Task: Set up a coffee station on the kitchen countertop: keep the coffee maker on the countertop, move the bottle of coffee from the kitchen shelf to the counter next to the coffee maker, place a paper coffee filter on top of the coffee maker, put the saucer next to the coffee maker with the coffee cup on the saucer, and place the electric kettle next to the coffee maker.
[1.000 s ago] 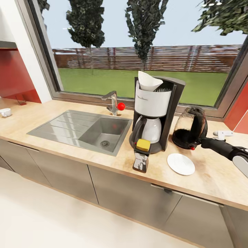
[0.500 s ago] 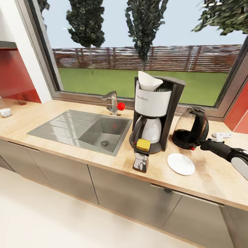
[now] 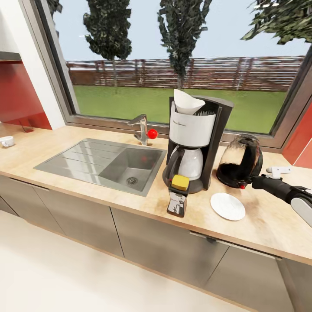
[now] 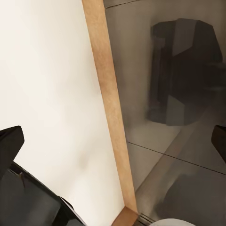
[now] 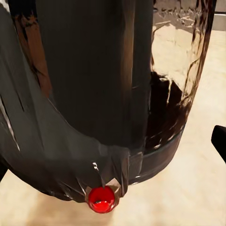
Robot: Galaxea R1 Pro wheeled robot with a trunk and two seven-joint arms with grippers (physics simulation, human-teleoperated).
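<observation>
Dark glass electric kettle (image 3: 239, 167), red switch (image 5: 101, 198) at base, right fingers' (image 5: 219, 141) spread indiscernible.

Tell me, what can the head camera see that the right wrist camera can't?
The head view takes in the coffee maker with the paper coffee filter on top, the bottle of coffee standing in front of it, the saucer and the sink. The right wrist view gives a close look at the red switch low on the electric kettle. Both show that kettle and the kitchen countertop.
</observation>
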